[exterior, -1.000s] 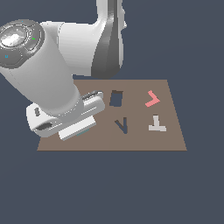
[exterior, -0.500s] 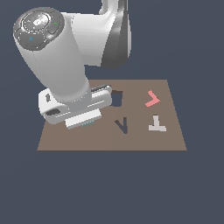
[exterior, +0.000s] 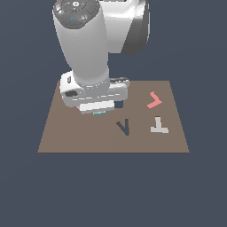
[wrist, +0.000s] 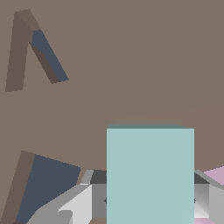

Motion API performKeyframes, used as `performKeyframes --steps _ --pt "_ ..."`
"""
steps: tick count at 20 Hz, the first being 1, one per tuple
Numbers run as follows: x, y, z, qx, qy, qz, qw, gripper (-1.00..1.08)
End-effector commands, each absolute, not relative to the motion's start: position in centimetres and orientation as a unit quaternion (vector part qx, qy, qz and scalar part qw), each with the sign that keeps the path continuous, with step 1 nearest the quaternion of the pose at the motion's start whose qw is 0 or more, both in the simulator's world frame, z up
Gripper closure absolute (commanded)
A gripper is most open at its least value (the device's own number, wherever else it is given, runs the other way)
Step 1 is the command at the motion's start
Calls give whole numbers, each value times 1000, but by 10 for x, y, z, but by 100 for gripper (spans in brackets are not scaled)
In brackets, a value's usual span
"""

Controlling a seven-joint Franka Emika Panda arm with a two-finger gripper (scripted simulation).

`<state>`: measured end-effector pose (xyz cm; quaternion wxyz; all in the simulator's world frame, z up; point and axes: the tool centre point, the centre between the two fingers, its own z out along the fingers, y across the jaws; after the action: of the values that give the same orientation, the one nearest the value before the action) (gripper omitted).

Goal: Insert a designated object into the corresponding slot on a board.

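A: Where's the block?
B: Mostly hidden in the exterior view — just a teal sliver of the block (exterior: 99, 113) shows under the arm's hand, near the board's (exterior: 66, 137) middle-left. In the wrist view the block (wrist: 150, 175) fills the lower centre, and its lower end is cut off by the frame.

A: Gripper?
B: The gripper (wrist: 148, 197) has grey fingers (wrist: 74, 205) showing on either side of the block and seems to touch its edges, so it looks clamped on the block. In the exterior view the fingers show pale just below the wrist housing.

A: Slot?
B: Exterior view: only a dark corner of the slot (exterior: 119, 104) peeks out just right of the hand. The wrist view shows the slot (wrist: 46, 188) beside the block, partly behind a finger, w/ the block apart from it.

A: Other stuff?
B: V cutout (exterior: 123, 127) is clear, and so are the red piece (exterior: 154, 101) and the grey T (exterior: 158, 125) on the right. A lilac bit (wrist: 213, 176) shows at the wrist view's edge — too cropped to tell its shape.
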<state>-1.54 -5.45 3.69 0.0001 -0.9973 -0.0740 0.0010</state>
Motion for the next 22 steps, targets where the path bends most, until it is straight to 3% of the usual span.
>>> performKeyframes --steps 1,22 --pt "-25 -42 38 -999 -44 0 0 108" --pt "-53 17 40 -997 72 1 0 108"
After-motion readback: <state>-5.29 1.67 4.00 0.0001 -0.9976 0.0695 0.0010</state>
